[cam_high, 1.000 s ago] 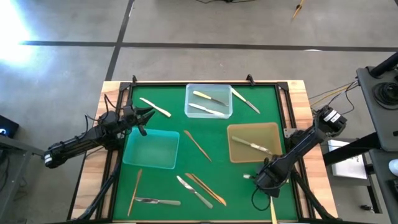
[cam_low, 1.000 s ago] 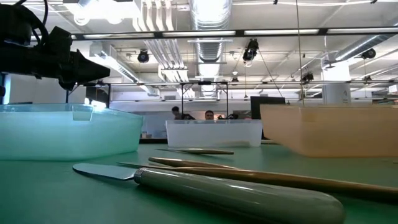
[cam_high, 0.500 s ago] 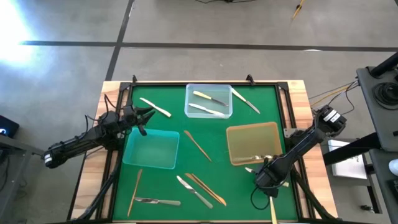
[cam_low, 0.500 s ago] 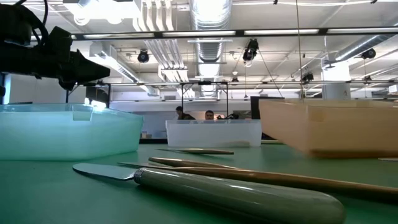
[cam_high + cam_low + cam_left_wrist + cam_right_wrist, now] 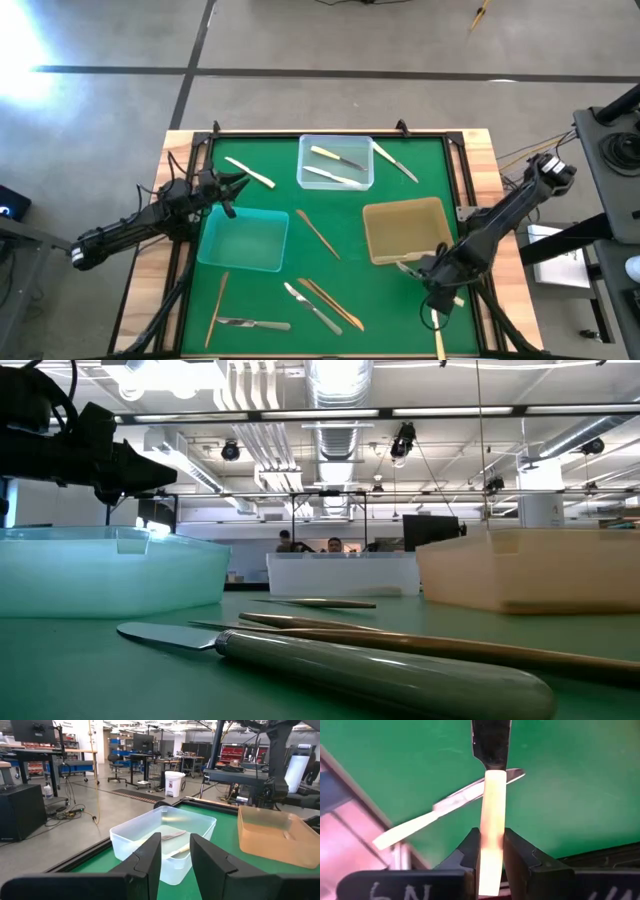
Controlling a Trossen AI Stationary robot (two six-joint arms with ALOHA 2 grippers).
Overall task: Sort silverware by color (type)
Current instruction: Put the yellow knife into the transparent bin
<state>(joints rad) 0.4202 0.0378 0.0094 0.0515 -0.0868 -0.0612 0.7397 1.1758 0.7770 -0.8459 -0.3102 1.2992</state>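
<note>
My right gripper hovers over the mat at the amber tray's near right corner, shut on a cream-handled knife. A second cream-handled knife lies flat on the mat under it, beside the table's near edge. My left gripper is open and holds nothing; it hovers by the teal tray's far left corner, facing the clear tray, which holds two utensils. Coppery and silver pieces lie loose on the mat. My right gripper pinches the knife's cream handle between its two fingers. The knife lies along the fingers, its dark metal blade pointing straight out past the fingertips. It looks lifted clear of the mat, crossing above the lying knife.
More loose pieces: a cream knife far left, another right of the clear tray, a coppery piece and a silver knife near left, and coppery ones near the middle. A raised black frame borders the mat.
My right gripper has risen. The knife that lay inside the amber tray has slid to its near wall. The tray, tipped before, has settled flat and shifted slightly left.
</note>
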